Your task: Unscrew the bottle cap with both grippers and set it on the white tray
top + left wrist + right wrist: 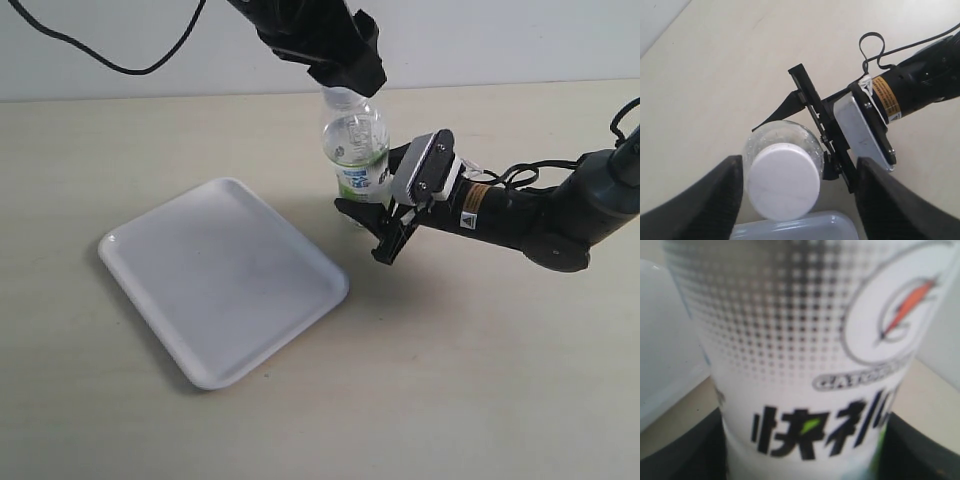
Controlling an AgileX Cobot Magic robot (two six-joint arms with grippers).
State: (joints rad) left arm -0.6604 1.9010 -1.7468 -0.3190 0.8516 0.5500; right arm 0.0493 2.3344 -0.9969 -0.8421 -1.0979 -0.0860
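Note:
The bottle (355, 140) stands upright on the table, just right of the white tray (220, 280). My right gripper (380, 195) comes in from the right and is shut on the bottle's labelled lower body, and the label (805, 340) fills the right wrist view between the dark fingers (680, 455). My left gripper (350, 80) hangs over the bottle's top and hides the bottle cap in the exterior view. In the left wrist view the white bottle cap (784, 181) sits on the neck between the open fingers (715, 200). One finger is close beside the cap; the other stands well clear of it.
The tray's corner (795, 227) shows just below the cap in the left wrist view. A black cable (100, 55) hangs at the back left and another loops by the right arm (520, 175). Beige tabletop (480, 380) surrounds everything.

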